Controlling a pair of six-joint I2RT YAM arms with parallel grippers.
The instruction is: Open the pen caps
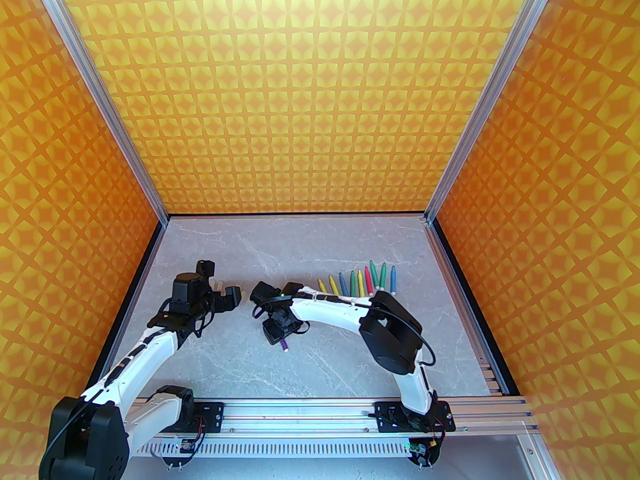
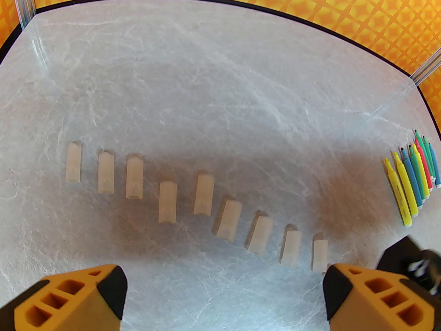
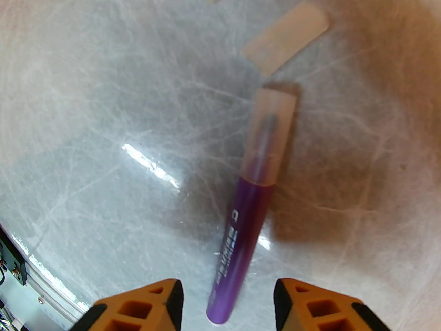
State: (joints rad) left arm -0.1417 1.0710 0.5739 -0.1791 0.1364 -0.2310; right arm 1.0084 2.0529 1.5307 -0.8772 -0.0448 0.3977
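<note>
Overhead, both arms reach in over the grey marbled table (image 1: 350, 368).

Left gripper (image 2: 224, 281): hovers above the table, fingers (image 2: 72, 298) spread wide, empty. Beyond its tips lie nine loose caps (image 2: 204, 194), flat on the table in a ragged row that steps downward from left to right in the left wrist view. Each is apart from its neighbours.

At the far right of that view, nine uncapped pens (image 2: 406, 188) lie side by side, close-packed, tips pointing away. Barrels are yellow, blue, green and red. From above, this row sits right of centre, just beyond the right arm.

Right gripper (image 3: 227, 288): low over the table, just right of the left gripper. Its fingers are partly open and straddle the rear of a purple pen (image 3: 248, 212). A gap shows on each side of the barrel, with no contact seen at the tips. Whether the pen lies flat or tilted, cannot tell. The cap (image 3: 270, 133) on it is in place, with the dark tip showing through the plastic, and it points away from the gripper.

Two of the loose caps lie just past it, the nearer one at an angle, the farther one cut by the frame's edge. From above, the purple pen's white rear end pokes out from under the gripper toward the near edge.
</note>
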